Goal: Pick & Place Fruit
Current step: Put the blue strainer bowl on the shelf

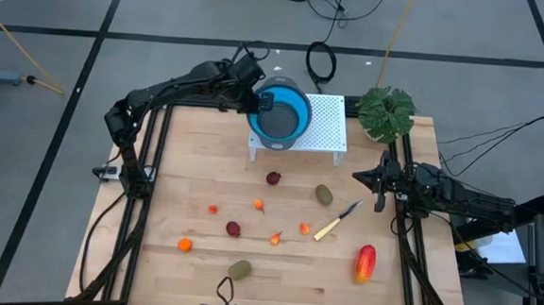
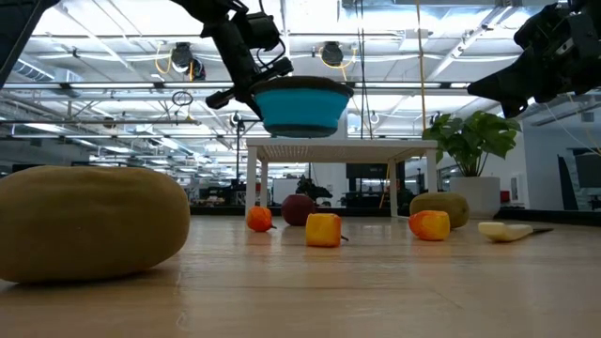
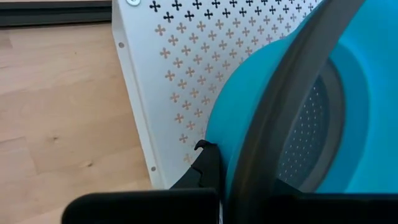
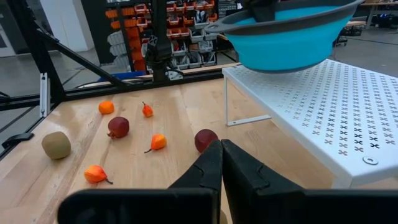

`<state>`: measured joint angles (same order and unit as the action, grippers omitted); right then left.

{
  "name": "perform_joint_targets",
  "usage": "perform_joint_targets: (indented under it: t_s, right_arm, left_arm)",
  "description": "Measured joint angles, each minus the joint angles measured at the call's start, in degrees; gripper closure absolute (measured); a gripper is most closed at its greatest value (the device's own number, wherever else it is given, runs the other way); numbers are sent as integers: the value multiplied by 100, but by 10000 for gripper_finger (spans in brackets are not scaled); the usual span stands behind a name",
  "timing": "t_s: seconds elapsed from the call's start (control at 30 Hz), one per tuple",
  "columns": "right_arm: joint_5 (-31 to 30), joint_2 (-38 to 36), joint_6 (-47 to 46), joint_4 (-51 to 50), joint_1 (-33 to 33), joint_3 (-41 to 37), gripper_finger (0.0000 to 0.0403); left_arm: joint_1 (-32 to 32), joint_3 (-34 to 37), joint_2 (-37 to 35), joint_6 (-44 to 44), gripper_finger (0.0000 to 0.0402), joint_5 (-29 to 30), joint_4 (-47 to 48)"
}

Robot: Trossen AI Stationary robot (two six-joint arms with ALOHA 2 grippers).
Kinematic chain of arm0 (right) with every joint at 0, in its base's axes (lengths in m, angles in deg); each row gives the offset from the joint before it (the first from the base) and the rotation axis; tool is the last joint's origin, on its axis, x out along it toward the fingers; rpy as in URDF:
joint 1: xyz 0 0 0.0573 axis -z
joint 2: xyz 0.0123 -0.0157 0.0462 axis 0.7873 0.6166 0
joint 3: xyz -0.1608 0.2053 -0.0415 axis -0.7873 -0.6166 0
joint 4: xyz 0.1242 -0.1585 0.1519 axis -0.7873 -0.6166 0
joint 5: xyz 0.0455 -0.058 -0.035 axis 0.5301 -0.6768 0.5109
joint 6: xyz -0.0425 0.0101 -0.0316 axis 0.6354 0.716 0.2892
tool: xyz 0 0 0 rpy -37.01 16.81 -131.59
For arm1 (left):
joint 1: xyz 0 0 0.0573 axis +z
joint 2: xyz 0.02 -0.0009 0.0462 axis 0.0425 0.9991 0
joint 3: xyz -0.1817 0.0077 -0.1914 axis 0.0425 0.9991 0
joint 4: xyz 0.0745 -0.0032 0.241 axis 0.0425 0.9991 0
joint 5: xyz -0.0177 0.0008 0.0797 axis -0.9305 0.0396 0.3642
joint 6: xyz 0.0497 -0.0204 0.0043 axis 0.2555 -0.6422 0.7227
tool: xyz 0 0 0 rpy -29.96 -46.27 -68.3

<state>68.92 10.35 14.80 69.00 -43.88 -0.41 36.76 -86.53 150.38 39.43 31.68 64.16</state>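
**Blue bowl held above the white rack, fruit spread over the table**

We see the left gripper closed on the rim of a blue bowl, holding it in the air just above the white perforated rack at the far side of the wooden table. In the low view the bowl hangs clear of the rack top, tilted a little. In the left wrist view the grey rim and perforated bottom of the bowl fill the right half of the frame over the rack.

The right gripper hovers over the right edge of the table, near the green plant, with its fingers pressed together and nothing between them.

The fruit all lies on the table, none in the bowl as far as we can see. A dark red ball sits just in front of the rack, and a second one lies nearer the middle. One brownish-green oval rests beside the yellow-handled knife; the other oval is near the front edge. The long red-orange-yellow piece lies at the front right. Small orange bits are scattered between them: one at the left, and others around the centre.
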Motion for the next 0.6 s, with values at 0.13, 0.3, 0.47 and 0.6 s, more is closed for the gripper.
perform_joint_targets:
  t_s: [0.13,0.3,0.47,0.6]
  right_arm:
    - [0,0,1,0,0,1,399]
    - [-1,0,1,1,0,0,399]
    - [0,0,0,-1,0,1,398]
    - [-1,0,2,0,0,-1,399]
  left_arm:
    - [4,56,0,-41,402,44,-119]
    - [2,66,2,3,402,47,-71]
    - [1,66,2,21,402,47,-71]
    - [-15,66,2,24,402,47,-66]
